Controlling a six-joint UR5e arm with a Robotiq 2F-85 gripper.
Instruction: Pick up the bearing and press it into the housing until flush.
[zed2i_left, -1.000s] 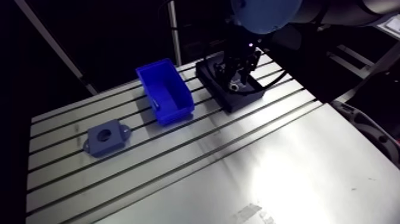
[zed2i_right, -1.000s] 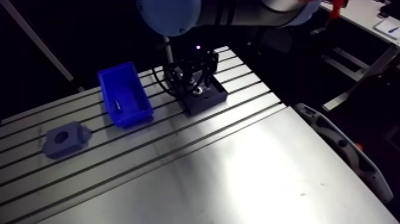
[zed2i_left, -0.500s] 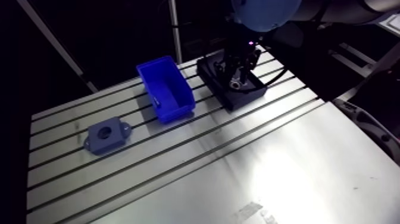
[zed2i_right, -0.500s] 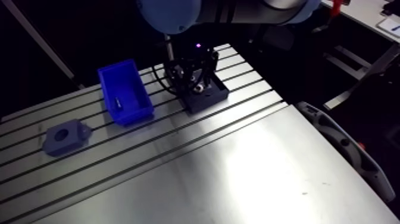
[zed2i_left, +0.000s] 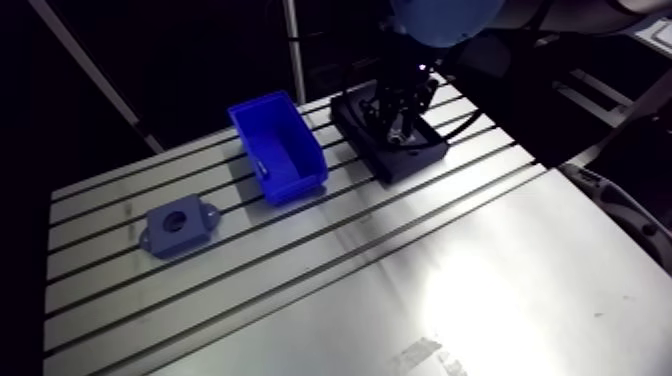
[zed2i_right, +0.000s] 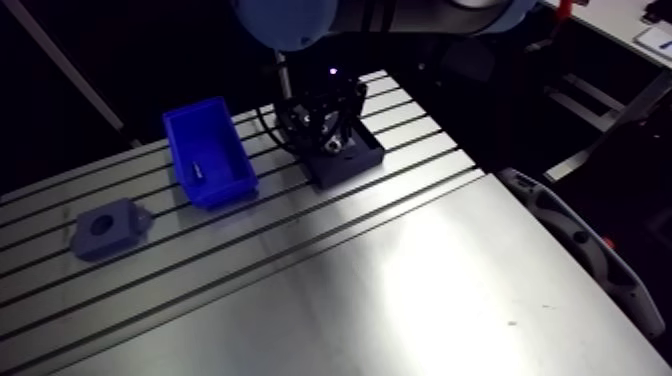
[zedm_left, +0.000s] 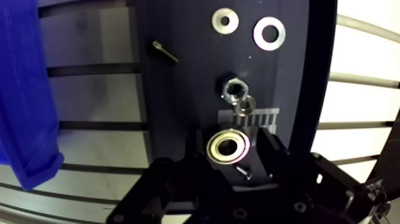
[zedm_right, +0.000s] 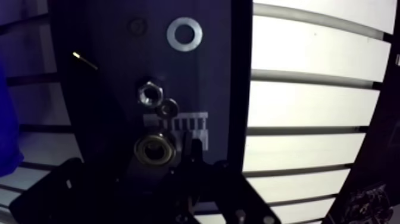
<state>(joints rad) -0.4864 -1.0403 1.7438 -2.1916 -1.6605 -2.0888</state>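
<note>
Since the job begins with a pick, we read the table (zed2i_left: 480, 290) from its left: the housing (zed2i_left: 178, 226) sits alone, bore facing up and empty, well apart from everything else. Next comes the blue bin (zed2i_left: 278, 150), and just beside it the dark tray (zed2i_left: 415, 165), over which the gripper (zed2i_left: 400, 125) hangs. In the wrist view we find the bearing (zedm_left: 227, 146) lying flat on the tray floor between the fingers (zedm_left: 271, 156). They stand narrowly apart, one on each side, with a sliver of dark at one flank, so we judge the claw not yet clamped. Ahead of it lie a nut (zedm_left: 234, 90) and two washers (zedm_left: 269, 33), with a pin (zedm_left: 164, 51) off to one side. We see two risks. If the pads meet the round rim off-centre, the bearing may tip or squirt free. A bearing gripped tilted would likely cock in the bore and jam short of flush.
</note>
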